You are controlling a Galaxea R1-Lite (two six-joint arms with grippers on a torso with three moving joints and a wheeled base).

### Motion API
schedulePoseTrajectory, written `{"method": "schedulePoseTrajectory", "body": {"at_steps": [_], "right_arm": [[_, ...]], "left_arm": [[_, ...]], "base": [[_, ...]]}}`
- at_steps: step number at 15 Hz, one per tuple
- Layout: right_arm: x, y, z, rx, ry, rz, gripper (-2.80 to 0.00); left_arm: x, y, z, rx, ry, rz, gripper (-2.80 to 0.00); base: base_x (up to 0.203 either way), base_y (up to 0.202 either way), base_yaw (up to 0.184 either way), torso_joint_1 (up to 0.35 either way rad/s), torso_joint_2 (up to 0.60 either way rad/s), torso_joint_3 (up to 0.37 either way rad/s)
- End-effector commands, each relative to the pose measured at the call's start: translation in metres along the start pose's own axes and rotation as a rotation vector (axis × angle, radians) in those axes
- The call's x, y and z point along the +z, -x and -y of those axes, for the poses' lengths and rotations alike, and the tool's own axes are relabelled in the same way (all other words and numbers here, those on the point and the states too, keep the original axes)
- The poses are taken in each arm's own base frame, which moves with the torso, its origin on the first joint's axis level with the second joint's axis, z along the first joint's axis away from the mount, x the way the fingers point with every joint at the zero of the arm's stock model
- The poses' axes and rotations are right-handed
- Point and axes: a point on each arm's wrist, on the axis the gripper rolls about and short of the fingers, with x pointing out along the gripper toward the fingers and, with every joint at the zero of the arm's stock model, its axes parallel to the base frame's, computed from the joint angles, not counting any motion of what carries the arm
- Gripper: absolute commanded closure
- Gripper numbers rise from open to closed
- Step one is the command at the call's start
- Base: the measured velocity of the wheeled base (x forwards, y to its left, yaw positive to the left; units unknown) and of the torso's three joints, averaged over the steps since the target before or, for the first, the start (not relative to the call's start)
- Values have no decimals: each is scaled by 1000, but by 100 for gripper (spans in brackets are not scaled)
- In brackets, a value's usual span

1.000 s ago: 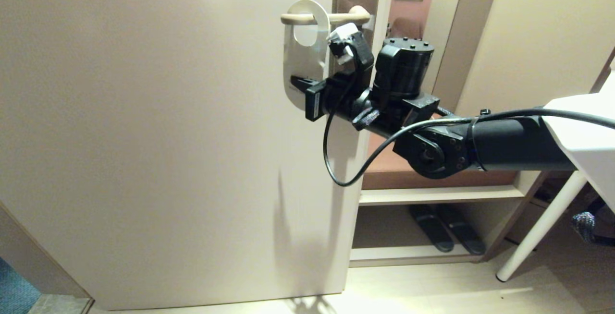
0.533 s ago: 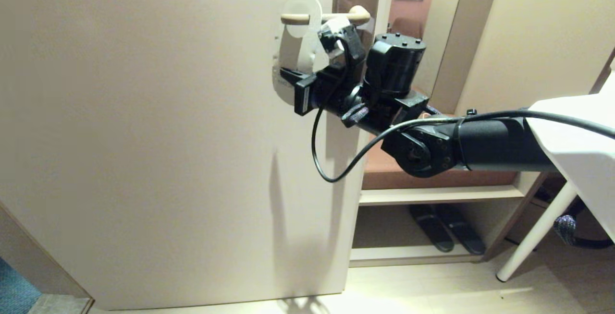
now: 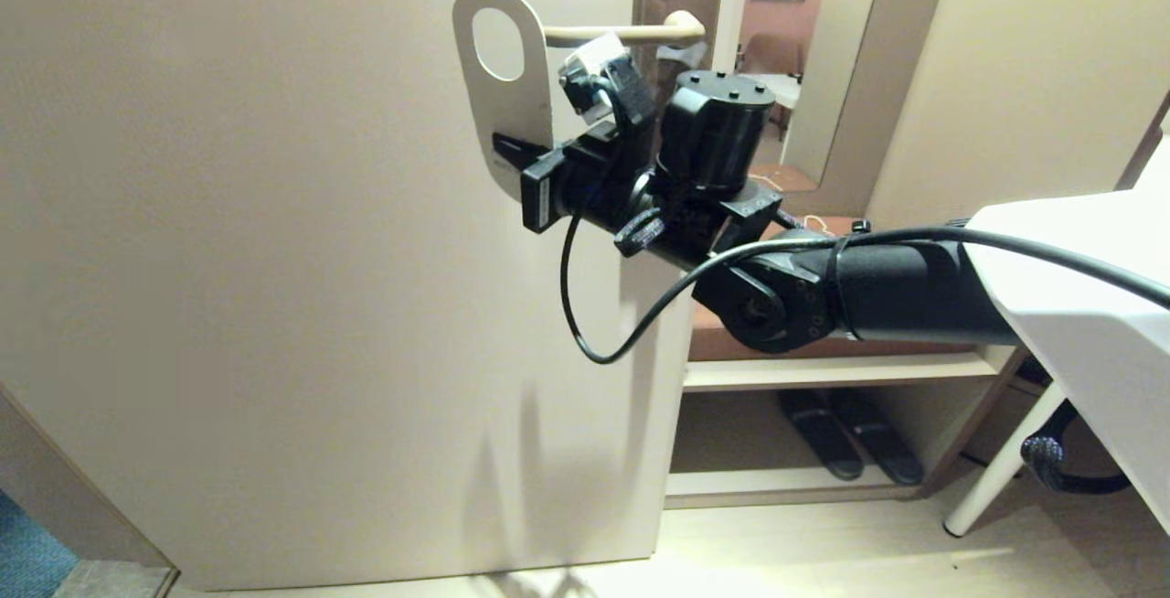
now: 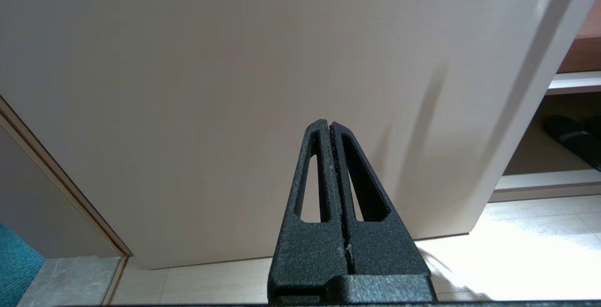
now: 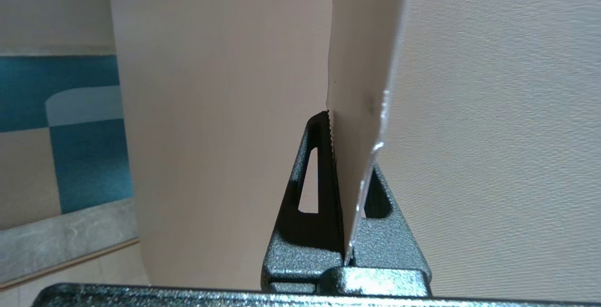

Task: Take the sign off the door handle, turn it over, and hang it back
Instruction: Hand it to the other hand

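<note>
Sign: you see the sign [image 3: 501, 86] clear of the handle [image 3: 622, 30], held just to its left in the head view, in front of the door [image 3: 274, 260].
Sign's axis: its long axis runs near upright, with the rounded end and round hole at the top and the lower end down in the grip; the top leans slightly to the left in the head view.
Sign's face: the pale side faces you; any text on it is too small to read.
Handle: it lies level, its free end pointing left toward the sign, bare, with nothing hung on it.
Right gripper: your right gripper [image 3: 514, 152] reaches in from the right, its jaws clamped on the sign's lower part.
Left gripper: your left gripper [image 4: 330, 126] is out of the head view; its jaws are pressed together on nothing, facing the lower door.
Head view only: it gives you the whole outline of the sign, the hole, and the handle right beside the sign.
Right wrist view only: it shows the sign [image 5: 364, 86] edge-on, a thin sheet rising out from between the two fingers [image 5: 314, 175], with only a sliver of the hole at the frame's edge and the door close behind.
Left wrist view only: it shows the door's bottom edge and the floor [image 4: 516, 250], but neither sign nor handle.
</note>
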Motion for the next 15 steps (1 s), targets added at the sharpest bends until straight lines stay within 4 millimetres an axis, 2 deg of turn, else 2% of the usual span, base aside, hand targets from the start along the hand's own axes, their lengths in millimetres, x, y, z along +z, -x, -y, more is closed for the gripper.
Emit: {"method": "schedulePoseTrajectory", "body": {"at_steps": [1, 3, 6, 12, 15], "right_arm": [[1, 2, -3, 9, -2, -3, 0], [1, 10, -6, 18, -10, -29, 0], [1, 33, -11, 26, -27, -97, 0], [12, 102, -25, -1, -49, -224, 0], [18, 139, -29, -158, -39, -330, 0]], "left_arm": [[0, 0, 0, 1, 0, -1, 0], [0, 0, 0, 1, 0, -1, 0], [0, 0, 0, 1, 0, -1, 0], [0, 0, 0, 1, 0, -1, 0], [0, 0, 0, 1, 0, -1, 0]], "base": [[0, 0, 0, 0, 0, 0], [0, 0, 0, 0, 0, 0], [0, 0, 0, 0, 0, 0], [0, 0, 0, 0, 0, 0], [0, 0, 0, 0, 0, 0]]}}
